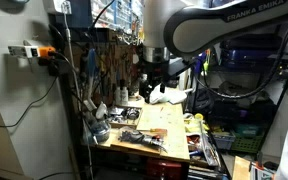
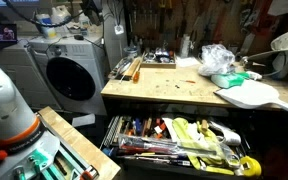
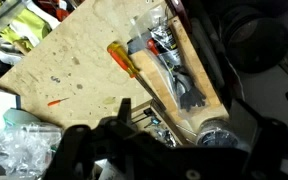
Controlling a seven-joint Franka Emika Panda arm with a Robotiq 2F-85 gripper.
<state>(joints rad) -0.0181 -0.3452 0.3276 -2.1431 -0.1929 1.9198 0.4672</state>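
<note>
My gripper (image 1: 155, 84) hangs in the air above the back of a wooden workbench (image 1: 156, 128), touching nothing. In the wrist view its dark fingers (image 3: 180, 112) stand apart with nothing between them. Below it, in the wrist view, lies a narrow wooden tray (image 3: 206, 92) holding pliers and other tools. An orange-handled screwdriver (image 3: 121, 60) lies on the benchtop (image 3: 74, 70) beside the tray. A crumpled clear plastic bag (image 3: 24, 150) sits nearer the edge of the wrist view. The gripper shows partly at the top edge of the exterior view that faces the bench front.
An open drawer (image 2: 174, 142) full of tools juts out below the benchtop (image 2: 174, 88). A washing machine (image 2: 69, 75) stands beside the bench. A white dustpan (image 2: 249, 96) and a plastic bag (image 2: 216, 58) lie on the bench. Tools hang on the back wall (image 1: 109, 65).
</note>
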